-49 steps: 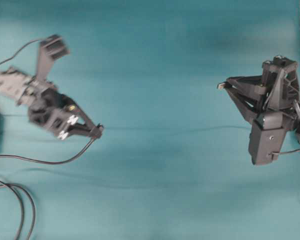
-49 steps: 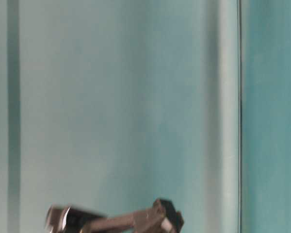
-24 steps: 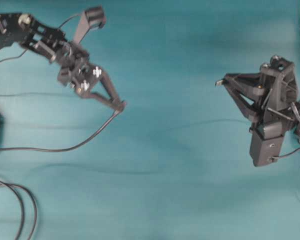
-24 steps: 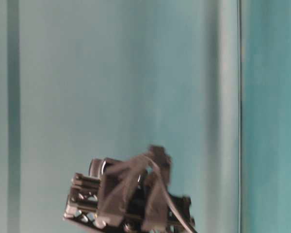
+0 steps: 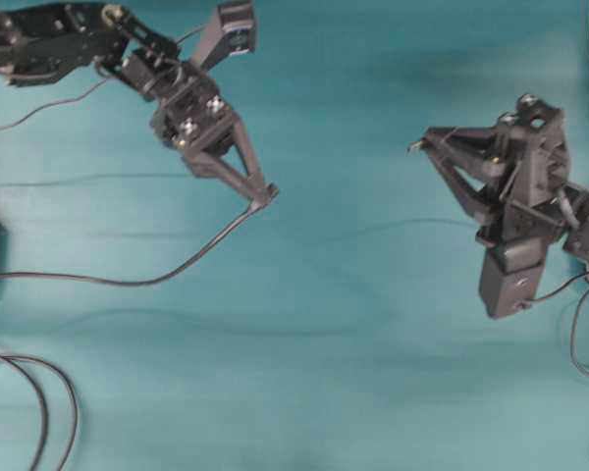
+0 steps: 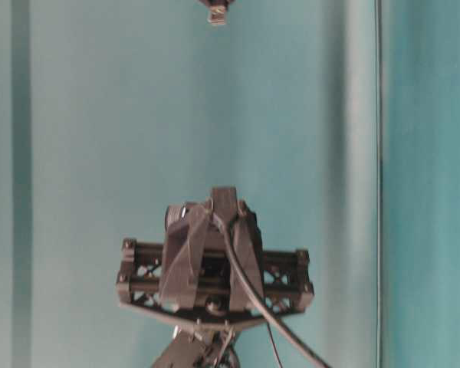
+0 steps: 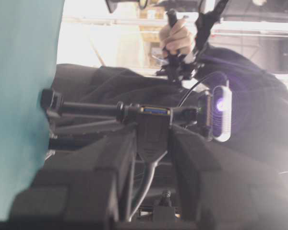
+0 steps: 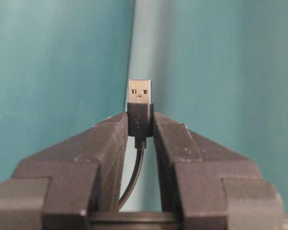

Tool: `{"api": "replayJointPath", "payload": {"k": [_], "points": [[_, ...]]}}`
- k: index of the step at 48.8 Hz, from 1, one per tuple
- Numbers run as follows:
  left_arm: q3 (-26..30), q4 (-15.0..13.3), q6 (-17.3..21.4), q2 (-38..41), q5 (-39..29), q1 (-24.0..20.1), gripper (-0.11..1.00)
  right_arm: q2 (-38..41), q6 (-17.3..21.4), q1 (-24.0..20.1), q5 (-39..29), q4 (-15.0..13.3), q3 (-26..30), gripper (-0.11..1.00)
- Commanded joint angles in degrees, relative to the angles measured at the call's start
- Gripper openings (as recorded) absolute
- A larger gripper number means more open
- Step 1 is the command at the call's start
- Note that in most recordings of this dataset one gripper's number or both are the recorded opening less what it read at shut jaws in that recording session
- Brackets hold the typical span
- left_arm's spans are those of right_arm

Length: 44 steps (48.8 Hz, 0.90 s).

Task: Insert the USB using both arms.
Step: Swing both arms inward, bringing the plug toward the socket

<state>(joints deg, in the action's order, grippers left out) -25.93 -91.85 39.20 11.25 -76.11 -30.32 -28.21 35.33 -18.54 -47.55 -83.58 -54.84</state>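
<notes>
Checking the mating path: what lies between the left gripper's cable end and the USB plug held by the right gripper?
Only bare teal cloth in the overhead view, between the left gripper and the USB plug in the right gripper.

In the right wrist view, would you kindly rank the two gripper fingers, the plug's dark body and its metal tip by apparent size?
1. The two fingers, alike in size and nearest the camera.
2. The dark body of the USB, clamped in the right gripper.
3. The metal tip, slightly smaller.
</notes>
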Motion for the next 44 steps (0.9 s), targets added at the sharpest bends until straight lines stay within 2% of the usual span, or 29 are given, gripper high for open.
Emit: {"api": "replayJointPath", "payload": {"k": [1,14,33,44], "points": [[3.08,-0.7,1.23,0.7,-2.55,-0.35,0.22,1.05,-0.35,0.53,0.53,-1.49,1.14,0.21],[6.5,-0.7,1.14,3.96,-5.62,-0.26,0.22,4.48,-0.7,0.88,1.93,-4.39,2.9,0.21],[7.12,-0.7,1.23,6.59,-6.86,1.05,0.22,9.67,-0.7,0.88,5.1,-9.4,8.61,0.21],[9.49,-0.7,1.32,7.38,-6.86,1.76,0.22,11.95,-0.44,0.97,5.45,-10.2,10.2,0.21]]}}
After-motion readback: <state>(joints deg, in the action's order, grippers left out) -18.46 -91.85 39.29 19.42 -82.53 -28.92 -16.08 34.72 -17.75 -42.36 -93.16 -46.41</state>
